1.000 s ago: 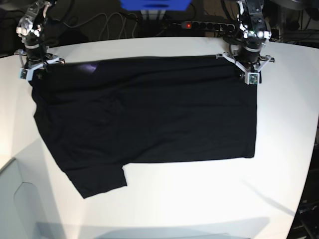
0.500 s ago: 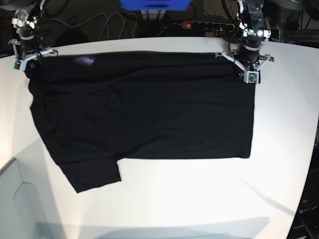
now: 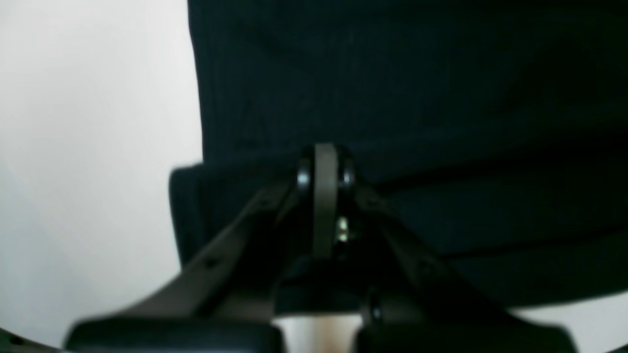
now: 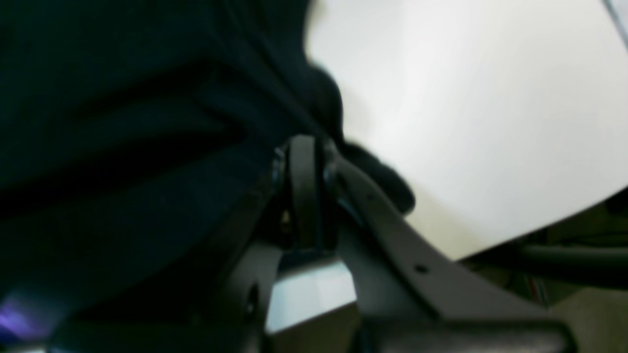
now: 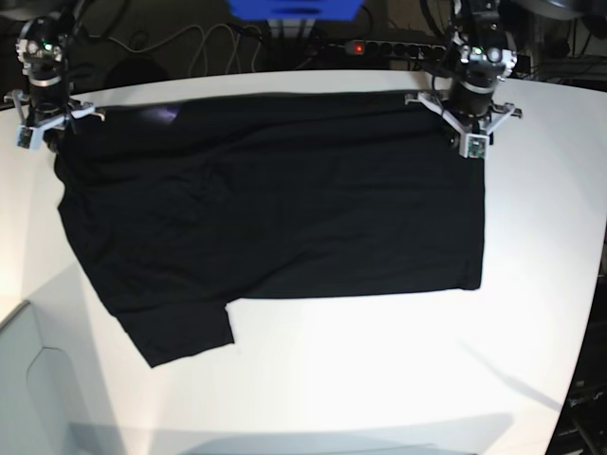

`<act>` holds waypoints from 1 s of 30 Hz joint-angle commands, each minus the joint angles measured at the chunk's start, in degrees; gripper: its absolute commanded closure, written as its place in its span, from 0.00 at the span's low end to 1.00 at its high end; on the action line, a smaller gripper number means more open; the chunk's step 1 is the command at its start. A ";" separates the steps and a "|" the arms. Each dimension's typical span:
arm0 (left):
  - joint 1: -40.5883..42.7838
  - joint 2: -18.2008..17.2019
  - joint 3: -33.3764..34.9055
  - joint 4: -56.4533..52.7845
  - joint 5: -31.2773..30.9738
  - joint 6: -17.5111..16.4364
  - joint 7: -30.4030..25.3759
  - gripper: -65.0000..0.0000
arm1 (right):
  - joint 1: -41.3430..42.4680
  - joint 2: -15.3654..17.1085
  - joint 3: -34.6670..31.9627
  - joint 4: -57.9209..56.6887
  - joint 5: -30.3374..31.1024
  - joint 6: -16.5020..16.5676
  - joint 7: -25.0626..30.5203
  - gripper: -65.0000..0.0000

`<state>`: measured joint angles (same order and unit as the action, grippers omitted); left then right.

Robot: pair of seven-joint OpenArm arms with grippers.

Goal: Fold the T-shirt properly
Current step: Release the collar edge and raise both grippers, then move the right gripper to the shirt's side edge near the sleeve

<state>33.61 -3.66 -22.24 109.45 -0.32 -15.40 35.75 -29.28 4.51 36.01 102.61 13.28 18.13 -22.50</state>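
The black T-shirt (image 5: 275, 204) lies folded lengthwise on the white table (image 5: 398, 379), one short sleeve sticking out at the front left. My left gripper (image 5: 462, 133) is shut on the shirt's far right corner; in the left wrist view its closed fingertips (image 3: 324, 166) pinch black cloth (image 3: 392, 88). My right gripper (image 5: 47, 133) is shut on the far left corner at the table's edge; in the right wrist view its fingertips (image 4: 304, 162) clamp bunched cloth (image 4: 147, 137). A purple patch shows on the shirt near its far left corner.
A power strip (image 5: 398, 45) with a red light, cables and a blue box (image 5: 294, 9) lie behind the table's far edge. A grey surface (image 5: 38, 389) sits at the front left corner. The right wrist view shows the table's edge (image 4: 539, 225) close to the gripper.
Both grippers have pulled the shirt's far edge toward the back of the table. The right gripper moved out to the far left; the cloth drew tauter and its front edge shifted back.
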 commanded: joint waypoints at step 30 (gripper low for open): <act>-4.20 0.54 -11.65 6.38 -11.51 -0.12 3.86 0.81 | 68.44 22.43 -3.88 -64.32 0.48 21.87 -22.11 0.61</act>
<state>29.45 -2.70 -33.61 114.85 -11.42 -15.64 40.91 38.17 25.80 32.01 36.40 13.15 39.22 -44.66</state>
